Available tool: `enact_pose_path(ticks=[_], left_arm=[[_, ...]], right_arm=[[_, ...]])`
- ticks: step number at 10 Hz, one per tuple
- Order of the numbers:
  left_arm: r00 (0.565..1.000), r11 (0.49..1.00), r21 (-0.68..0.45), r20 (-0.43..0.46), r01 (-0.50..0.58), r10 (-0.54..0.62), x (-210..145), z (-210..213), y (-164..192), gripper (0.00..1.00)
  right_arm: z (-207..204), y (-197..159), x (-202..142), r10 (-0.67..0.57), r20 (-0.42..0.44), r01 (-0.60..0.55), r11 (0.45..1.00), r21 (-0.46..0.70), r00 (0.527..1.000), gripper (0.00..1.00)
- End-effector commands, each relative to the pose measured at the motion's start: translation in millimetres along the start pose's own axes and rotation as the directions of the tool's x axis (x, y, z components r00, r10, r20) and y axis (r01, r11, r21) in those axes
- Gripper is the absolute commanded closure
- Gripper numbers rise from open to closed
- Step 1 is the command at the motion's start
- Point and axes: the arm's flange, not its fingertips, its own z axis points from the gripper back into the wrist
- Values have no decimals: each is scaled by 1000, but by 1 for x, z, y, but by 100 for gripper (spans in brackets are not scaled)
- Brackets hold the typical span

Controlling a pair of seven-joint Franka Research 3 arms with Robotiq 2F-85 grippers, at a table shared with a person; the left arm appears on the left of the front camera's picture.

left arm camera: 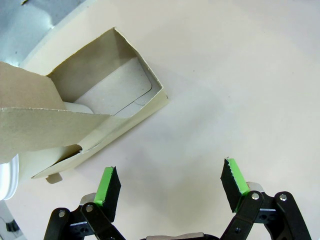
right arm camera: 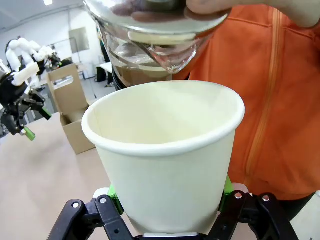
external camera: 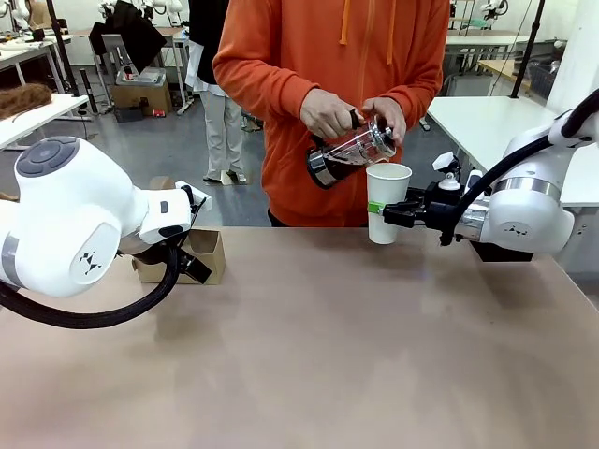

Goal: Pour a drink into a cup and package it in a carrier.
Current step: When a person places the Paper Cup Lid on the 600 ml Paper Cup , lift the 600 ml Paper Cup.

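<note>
**A:** Where is the cup (external camera: 387, 201)?

**B:** Upright in the right end effector (external camera: 384, 211), above the far side of the table (external camera: 328, 355). I can't tell whether its base touches the tabletop. The right arm comes in low from the side with its wrist about level, so the fingers lie roughly horizontal. They clasp the cup's lower half, and in the right wrist view a green pad (right arm camera: 227, 186) presses on each flank of the paper wall.

**A:** And the person?

**B:** They stand at the far edge and hold the glass jug (external camera: 351, 150) in both hands. One hand (external camera: 328, 112) is at the black handle and the other (external camera: 386, 117) is at the lid end. The jug is tipped steeply, with its spout right above the cup's rim. The drink (right arm camera: 132, 75) shows dark brown behind the glass, just over the open mouth. The part of the cup's inner wall that shows is plain white.

**A:** What about the left arm?

**B:** Its elbow bulks large near the camera and the forearm bends down toward the carrier (external camera: 208, 254). The left end effector (left arm camera: 172, 182) is spread wide and grips nothing. Its fingers point at bare table just beside the carrier's brown cardboard wall, without touching it.

**A:** And where is the carrier?

**B:** It sits on the table on the robot's left side, well apart from the cup. One pocket shows open in the left wrist view.
</note>
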Motion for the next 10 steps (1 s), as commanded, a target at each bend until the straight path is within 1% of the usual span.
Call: enact_pose_path(ticks=[1,10], left_arm=[[1000,1000,-1,1,0,0,0,0,0,0],[1000,1000,-1,1,0,0,0,0,0,0]], right_arm=[[-3,2,1,-6,-3,6,1000,-17,1000,20],[-3,2,1,-6,-3,6,1000,-17,1000,20]])
